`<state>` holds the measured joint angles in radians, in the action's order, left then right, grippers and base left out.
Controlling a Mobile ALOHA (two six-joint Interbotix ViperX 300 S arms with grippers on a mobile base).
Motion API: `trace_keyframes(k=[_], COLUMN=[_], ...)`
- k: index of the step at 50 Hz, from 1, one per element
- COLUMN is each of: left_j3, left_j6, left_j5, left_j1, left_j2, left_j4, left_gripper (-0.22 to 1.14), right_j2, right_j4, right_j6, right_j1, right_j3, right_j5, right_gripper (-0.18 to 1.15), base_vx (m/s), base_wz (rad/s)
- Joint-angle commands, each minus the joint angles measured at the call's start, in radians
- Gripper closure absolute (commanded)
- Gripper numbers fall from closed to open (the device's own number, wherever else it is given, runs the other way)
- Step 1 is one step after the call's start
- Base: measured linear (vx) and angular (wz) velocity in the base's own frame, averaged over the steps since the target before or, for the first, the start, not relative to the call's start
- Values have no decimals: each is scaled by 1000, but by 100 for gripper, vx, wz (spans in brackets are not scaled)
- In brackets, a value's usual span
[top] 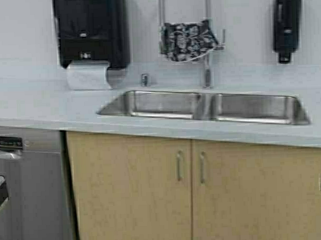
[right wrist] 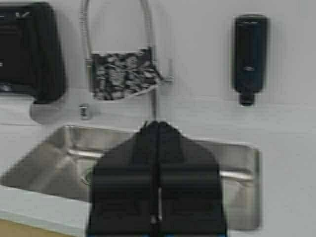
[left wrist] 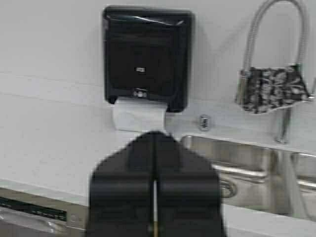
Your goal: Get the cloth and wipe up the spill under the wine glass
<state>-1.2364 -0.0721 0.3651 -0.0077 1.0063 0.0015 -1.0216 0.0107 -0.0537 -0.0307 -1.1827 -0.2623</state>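
The cloth (top: 188, 41), dark with a white floral pattern, hangs over the looped faucet hose above the sink; it also shows in the left wrist view (left wrist: 273, 90) and the right wrist view (right wrist: 123, 73). The wine glass and the spill are out of view. My left gripper (left wrist: 155, 134) is shut and empty, held back from the counter and pointing at the paper towel dispenser. My right gripper (right wrist: 157, 124) is shut and empty, pointing at the faucet below the cloth. Only slivers of the arms show at the high view's lower edges.
A double steel sink (top: 205, 106) is set in the pale counter (top: 39, 108). A black paper towel dispenser (top: 91, 30) with a white sheet (top: 88, 76) hangs left; a black soap dispenser (top: 287, 26) hangs right. A dishwasher (top: 26, 188) and wooden cabinet doors (top: 131, 192) stand below.
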Motion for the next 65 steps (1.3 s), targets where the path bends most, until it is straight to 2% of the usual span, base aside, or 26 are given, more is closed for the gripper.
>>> trace_keyframes(k=[1, 16, 34, 50, 65], left_j3=[11, -8, -38, -46, -44], left_j6=[2, 3, 20, 21, 20], left_j5=[8, -2, -71, -126, -126], left_j1=[-2, -2, -2, -2, -2], left_j2=[-8, 41, 169, 215, 229], left_j4=[0, 2, 0, 0, -2], left_gripper=[89, 89, 89, 89, 89], right_j2=[3, 23, 216, 374, 629], right_j4=[8, 81, 81, 81, 81], right_j6=[-2, 0, -2, -2, 0], right_j1=[-41, -161, -227, -342, -345], right_j3=[25, 66, 147, 143, 150], right_j5=[2, 81, 63, -75, -336], right_gripper=[92, 92, 92, 91, 88], base_vx=[35, 34, 29, 26, 24], base_wz=[23, 13, 1, -3, -1])
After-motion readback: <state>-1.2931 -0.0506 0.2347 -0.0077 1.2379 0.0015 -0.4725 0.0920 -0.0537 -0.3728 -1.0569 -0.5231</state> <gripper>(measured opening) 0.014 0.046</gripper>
